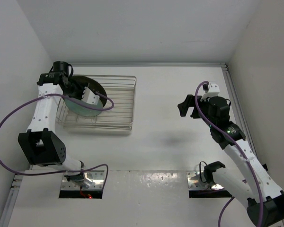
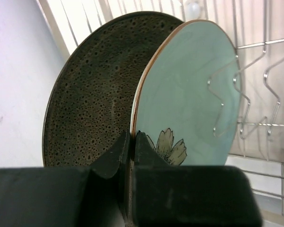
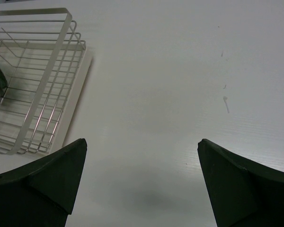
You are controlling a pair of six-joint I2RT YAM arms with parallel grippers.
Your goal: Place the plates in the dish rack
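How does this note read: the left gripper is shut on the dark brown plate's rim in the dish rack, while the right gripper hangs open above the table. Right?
Not quite. The left wrist view shows the left gripper shut on the mint-green plate by its rim; the dark brown plate stands behind it in the dish rack. The right gripper does hang open above the table.

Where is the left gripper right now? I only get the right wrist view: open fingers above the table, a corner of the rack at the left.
Observer: The left gripper is shut on the rim of a mint-green plate, inside the dish rack.
Operator: Is that plate upright?
Observer: Yes, it stands on edge, next to the wire dividers.
Operator: Anything else loaded?
Observer: A dark brown plate stands on edge beside it.
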